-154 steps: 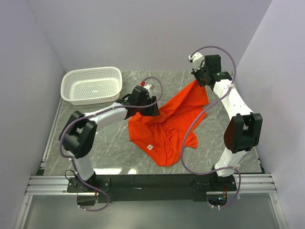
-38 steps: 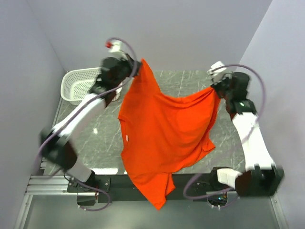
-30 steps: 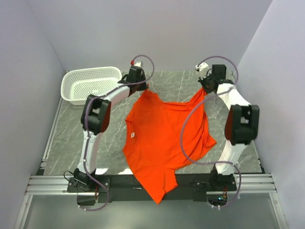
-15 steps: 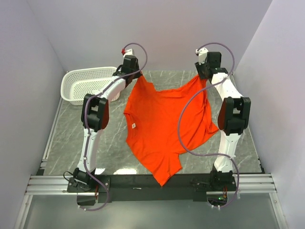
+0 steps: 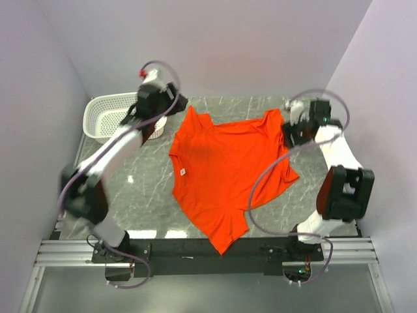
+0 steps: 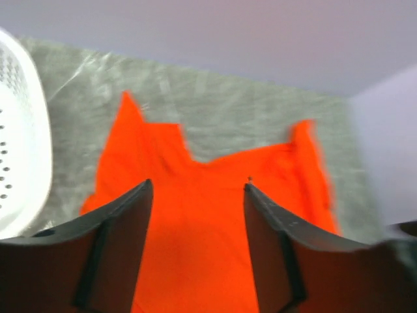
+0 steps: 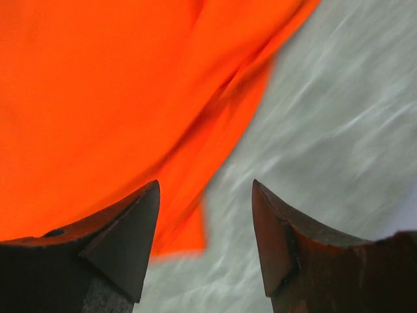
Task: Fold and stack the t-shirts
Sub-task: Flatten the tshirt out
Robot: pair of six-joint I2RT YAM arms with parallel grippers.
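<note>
It was a lab cell: plain pale walls [image 5: 228,52] boxed a marble-patterned table [image 5: 143,189], an aluminium rail [image 5: 65,251] along its near edge.

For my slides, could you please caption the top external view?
Orange-red t-shirt spread on the marble table, left gripper and right gripper open beside its far corners, white perforated basket at far left.

left end effector [image 6: 195,188]: jaws apart, reached far forward | right end effector [image 7: 205,189]: jaws apart, angled downward
</note>
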